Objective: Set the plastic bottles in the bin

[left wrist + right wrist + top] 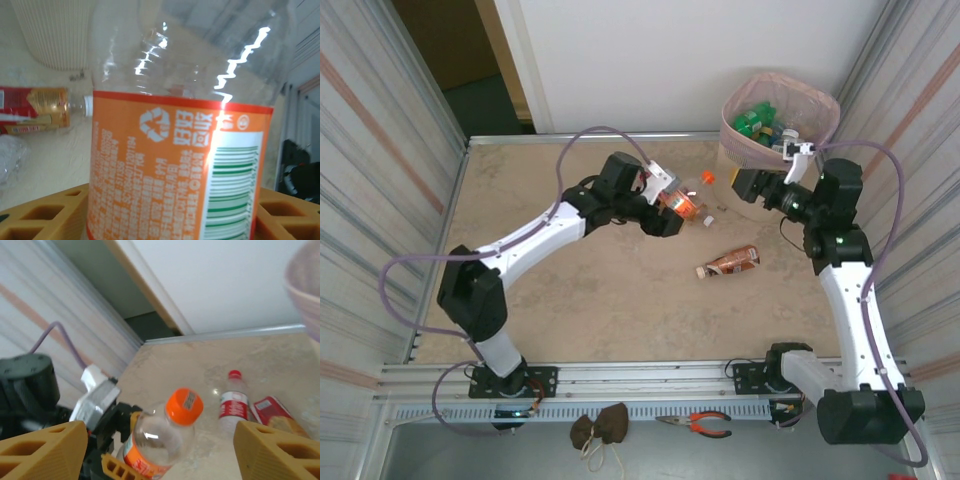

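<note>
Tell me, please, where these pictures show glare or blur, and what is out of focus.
Left wrist: white glare streaks run down the clear shoulder of the orange-label bottle; the lying bottle behind it is soft. Right wrist: the yellow fingers at the bottom corners and the bin rim are blurred. Top external: even light, sharp, only faint shadows.
</note>
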Motion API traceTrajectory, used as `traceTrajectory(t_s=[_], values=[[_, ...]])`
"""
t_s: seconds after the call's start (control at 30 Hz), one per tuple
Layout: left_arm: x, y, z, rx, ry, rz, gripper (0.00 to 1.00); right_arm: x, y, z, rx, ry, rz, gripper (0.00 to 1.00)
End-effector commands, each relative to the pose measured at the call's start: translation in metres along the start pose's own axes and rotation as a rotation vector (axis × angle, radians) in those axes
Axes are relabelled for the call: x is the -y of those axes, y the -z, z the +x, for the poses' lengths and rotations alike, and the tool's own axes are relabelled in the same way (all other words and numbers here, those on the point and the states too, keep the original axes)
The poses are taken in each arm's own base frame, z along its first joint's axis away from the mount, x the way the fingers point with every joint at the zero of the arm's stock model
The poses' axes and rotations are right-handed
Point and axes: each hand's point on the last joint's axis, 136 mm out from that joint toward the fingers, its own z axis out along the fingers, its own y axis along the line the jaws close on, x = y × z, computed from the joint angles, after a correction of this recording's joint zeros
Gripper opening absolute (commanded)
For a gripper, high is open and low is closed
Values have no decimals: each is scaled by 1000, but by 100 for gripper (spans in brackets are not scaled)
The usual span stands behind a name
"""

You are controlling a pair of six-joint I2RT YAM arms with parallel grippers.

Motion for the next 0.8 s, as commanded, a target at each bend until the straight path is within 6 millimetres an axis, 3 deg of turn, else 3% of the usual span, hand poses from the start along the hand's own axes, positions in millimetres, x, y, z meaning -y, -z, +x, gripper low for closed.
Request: traceTrajectory(t_s=[0.0, 0.17, 0.4, 0.77], values=[[34, 32, -43, 166, -42, 114, 57, -40, 2, -8, 70, 131, -129, 79], [67, 62, -70, 281, -94, 228, 57, -80, -9, 4, 60, 185, -286, 85], [108, 99, -93, 389, -162, 381, 56, -121, -4, -5, 124, 232, -406, 85], [143, 126, -108, 440, -208, 559, 56, -179, 16, -20, 190, 326, -593, 78]])
